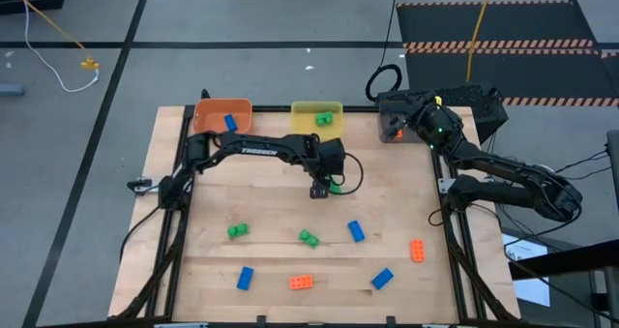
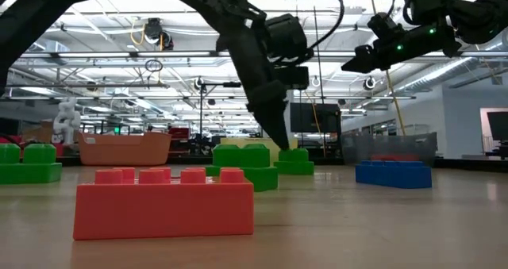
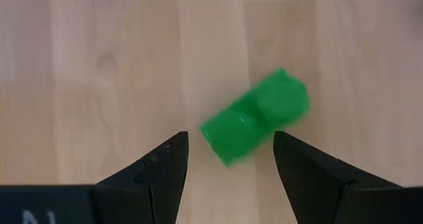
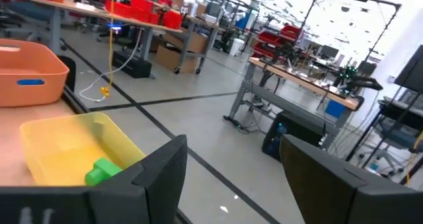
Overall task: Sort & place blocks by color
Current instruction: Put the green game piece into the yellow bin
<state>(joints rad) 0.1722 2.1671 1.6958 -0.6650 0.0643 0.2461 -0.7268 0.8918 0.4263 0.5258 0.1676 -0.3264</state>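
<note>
My left gripper (image 1: 322,187) is open, pointing down at the middle of the table. Its fingertips stand on either side of a green block (image 3: 254,115) that stands upright on the wood (image 1: 336,185); a gap shows only on the left. My right gripper (image 4: 231,178) is open and empty, held high at the table's far right (image 1: 392,120), near the grey bin (image 1: 385,133). Loose blocks on the near half are two green (image 1: 237,230) (image 1: 309,238), blue ones (image 1: 356,230) (image 1: 245,278) (image 1: 382,279) and orange ones (image 1: 417,250) (image 1: 302,282).
Along the far edge stand an orange bin (image 1: 215,108) with a blue block (image 1: 230,122), a yellow bin (image 1: 308,108) with a green block (image 1: 323,119), and the grey bin with an orange block inside. A black cable (image 1: 353,173) loops by the left gripper.
</note>
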